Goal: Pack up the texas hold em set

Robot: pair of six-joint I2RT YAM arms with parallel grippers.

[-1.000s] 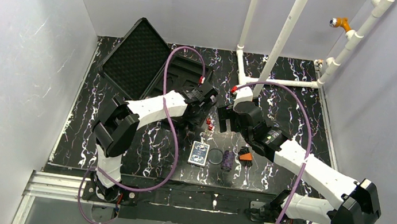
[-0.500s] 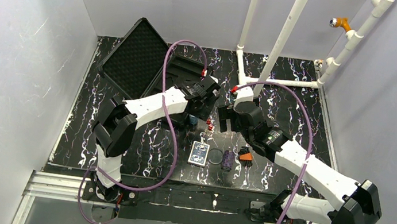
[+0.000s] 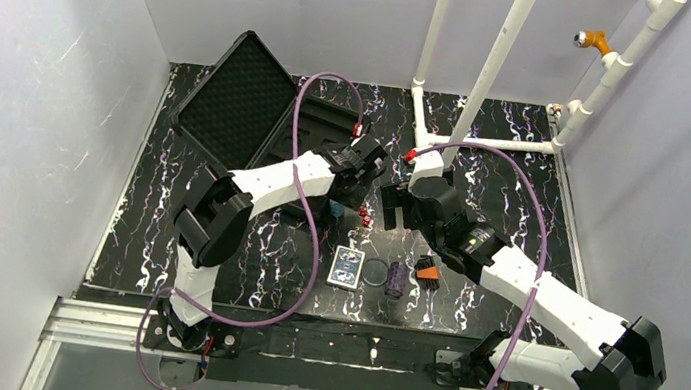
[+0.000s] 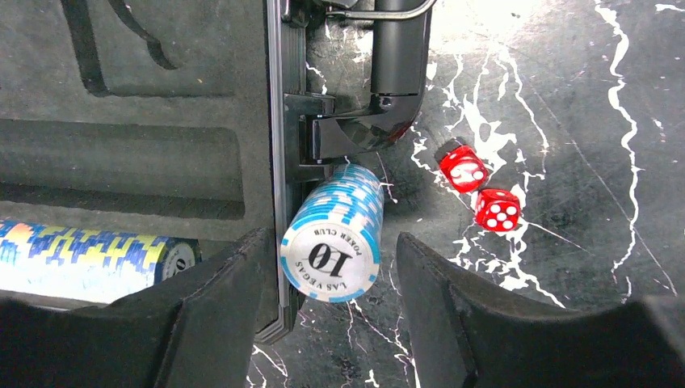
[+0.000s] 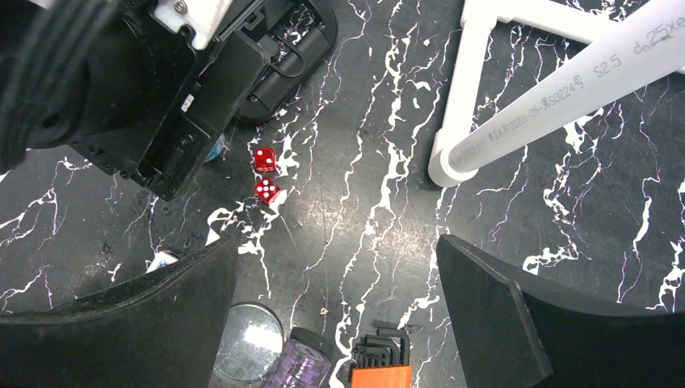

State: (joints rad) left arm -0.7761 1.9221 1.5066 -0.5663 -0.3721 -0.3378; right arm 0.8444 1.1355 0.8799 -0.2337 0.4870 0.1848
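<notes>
The black case lies open at the back left, its foam lid leaning back and its moulded tray holding a blue-and-yellow chip roll. A teal chip roll marked 10 lies on the table against the tray's edge. My left gripper is open around the roll's near end, with a gap on the right side. My right gripper hangs wide open over bare table. The card deck, the clear round disc and a purple chip roll lie toward the front.
Two red dice lie right of the teal roll. An orange-and-black hex key set lies beside the purple roll. A white pipe frame stands at the back right. The case's latch and handle jut from the tray's edge.
My left wrist has shifted slightly toward the back, and the teal roll now shows on the table beside the case. The right arm has barely moved.
</notes>
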